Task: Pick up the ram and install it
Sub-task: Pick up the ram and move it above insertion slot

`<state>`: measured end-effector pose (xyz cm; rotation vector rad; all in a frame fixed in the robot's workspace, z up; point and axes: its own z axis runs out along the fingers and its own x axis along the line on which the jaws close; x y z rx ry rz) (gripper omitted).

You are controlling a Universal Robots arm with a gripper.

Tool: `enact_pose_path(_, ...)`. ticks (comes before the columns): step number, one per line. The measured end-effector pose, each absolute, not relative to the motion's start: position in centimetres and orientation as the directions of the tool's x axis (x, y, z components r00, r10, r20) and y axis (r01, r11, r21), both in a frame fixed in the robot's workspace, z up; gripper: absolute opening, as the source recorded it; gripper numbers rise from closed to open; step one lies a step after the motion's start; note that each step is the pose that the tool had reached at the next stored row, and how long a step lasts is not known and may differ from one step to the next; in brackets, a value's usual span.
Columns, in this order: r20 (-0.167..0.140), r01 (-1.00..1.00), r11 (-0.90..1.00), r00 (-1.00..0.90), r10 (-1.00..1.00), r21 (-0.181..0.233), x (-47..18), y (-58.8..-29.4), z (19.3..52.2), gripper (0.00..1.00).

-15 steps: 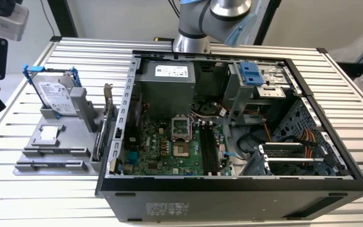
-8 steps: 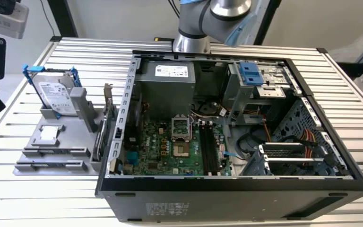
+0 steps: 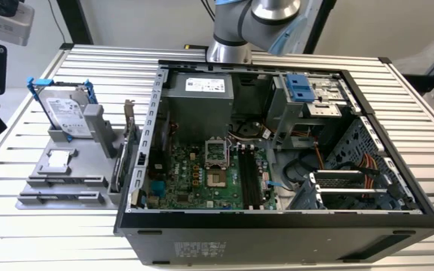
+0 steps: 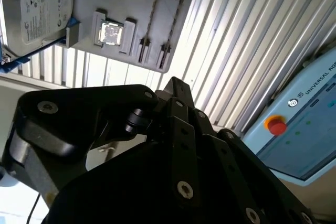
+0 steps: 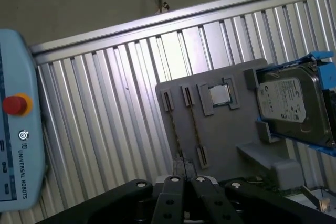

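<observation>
None of the install looks done yet: the long, narrow ram stick point(image 5: 193, 124) seems to sit edge-on in the grey plastic holder tray point(image 5: 231, 135) on the ribbed aluminium tabletop point(image 5: 105, 119), beside the open black computer case point(image 3: 277, 221). The black gripper point(image 5: 184, 176) hovers above that tray, and its jaws are closed.

A grey holder point(image 5: 231, 140) lies on the ribbed metal counter point(image 5: 105, 103). It carries two narrow slots point(image 5: 173, 124), a square silver chip point(image 5: 220, 95) in a recess, and a hard drive point(image 5: 291, 106) (blue-handled) at one end. A pale blue pendant point(image 5: 18, 129) with a red button point(image 5: 14, 104) sits well apart. The black gripper point(image 5: 185, 182) hangs near the slots.
</observation>
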<state>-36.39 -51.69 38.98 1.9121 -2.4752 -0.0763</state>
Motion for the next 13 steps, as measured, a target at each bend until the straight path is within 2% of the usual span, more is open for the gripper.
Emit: enact_pose_path(13,-0.024,-0.982,0.189,-0.19,-0.981,0.028,-36.4,-51.69,38.97,0.0)
